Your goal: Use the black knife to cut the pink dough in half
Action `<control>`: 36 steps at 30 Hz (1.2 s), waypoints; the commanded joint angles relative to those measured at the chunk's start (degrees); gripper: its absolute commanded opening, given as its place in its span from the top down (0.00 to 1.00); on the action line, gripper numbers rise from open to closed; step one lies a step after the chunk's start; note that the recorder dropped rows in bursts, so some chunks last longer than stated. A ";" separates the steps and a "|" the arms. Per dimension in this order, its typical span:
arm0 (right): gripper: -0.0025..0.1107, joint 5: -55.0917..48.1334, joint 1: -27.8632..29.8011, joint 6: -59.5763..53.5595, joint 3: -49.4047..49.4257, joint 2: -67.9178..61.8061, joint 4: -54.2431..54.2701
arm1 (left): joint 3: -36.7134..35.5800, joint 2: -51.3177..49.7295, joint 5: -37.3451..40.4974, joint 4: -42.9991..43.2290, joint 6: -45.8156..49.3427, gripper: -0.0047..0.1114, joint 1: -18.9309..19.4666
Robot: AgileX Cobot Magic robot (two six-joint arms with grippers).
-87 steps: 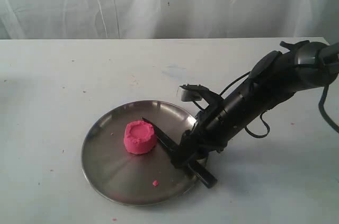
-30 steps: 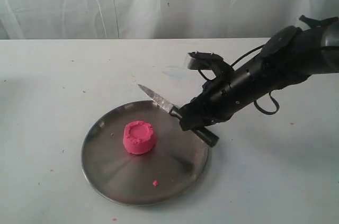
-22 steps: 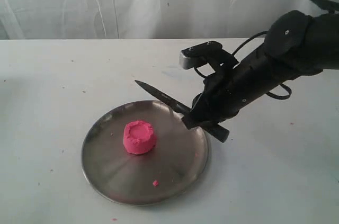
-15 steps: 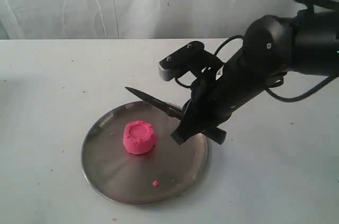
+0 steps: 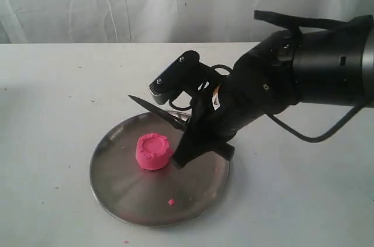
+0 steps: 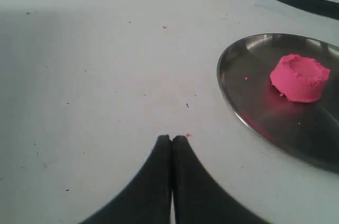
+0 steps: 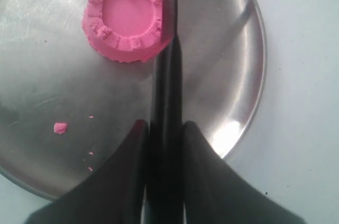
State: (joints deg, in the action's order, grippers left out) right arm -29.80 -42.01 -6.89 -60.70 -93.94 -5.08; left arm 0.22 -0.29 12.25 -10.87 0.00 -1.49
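Note:
The pink dough [image 5: 154,151] stands as one stubby cylinder with a dented top, left of centre on the steel plate [image 5: 117,184]. My right gripper [image 5: 188,145] is shut on the handle of the black knife [image 5: 153,109] and holds it in the air over the plate. The blade points back-left, past the far rim. In the right wrist view the knife [image 7: 168,65] runs out from between the fingers of the gripper [image 7: 165,126] and crosses one edge of the dough [image 7: 125,16]. My left gripper [image 6: 172,138] is shut on nothing, over bare table, well off the plate [image 6: 233,83] and the dough [image 6: 300,77].
A tiny pink crumb [image 5: 171,202] lies near the plate's front rim, and it shows in the right wrist view too as a crumb [image 7: 60,127]. Small pink specks dot the white table. A white curtain [image 5: 117,2] closes off the back.
The right arm lifted the knife off the plate, then swung left and turned over the plate. Blade and gripper now hang farther from the dough. The dough has not moved.

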 commanded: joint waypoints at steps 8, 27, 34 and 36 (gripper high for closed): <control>0.92 0.13 -2.28 1.24 0.24 -3.19 -0.52 | -0.22 0.29 -0.14 -0.33 0.00 0.96 0.11; 0.92 1.05 -4.20 9.88 0.24 -5.75 -10.02 | -0.22 0.29 -0.25 -0.33 0.00 0.96 0.11; 0.92 0.88 -4.20 10.15 0.24 -5.75 -9.48 | -0.22 0.29 -5.06 2.81 7.66 0.96 0.11; 0.92 0.74 -4.20 10.15 0.24 -5.83 -8.68 | -0.22 0.29 -8.15 2.81 8.80 0.96 0.11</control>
State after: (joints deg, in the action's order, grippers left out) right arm -29.37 -46.03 2.93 -60.70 -99.77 -14.28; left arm 0.22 -0.29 8.40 -8.43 5.97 -1.49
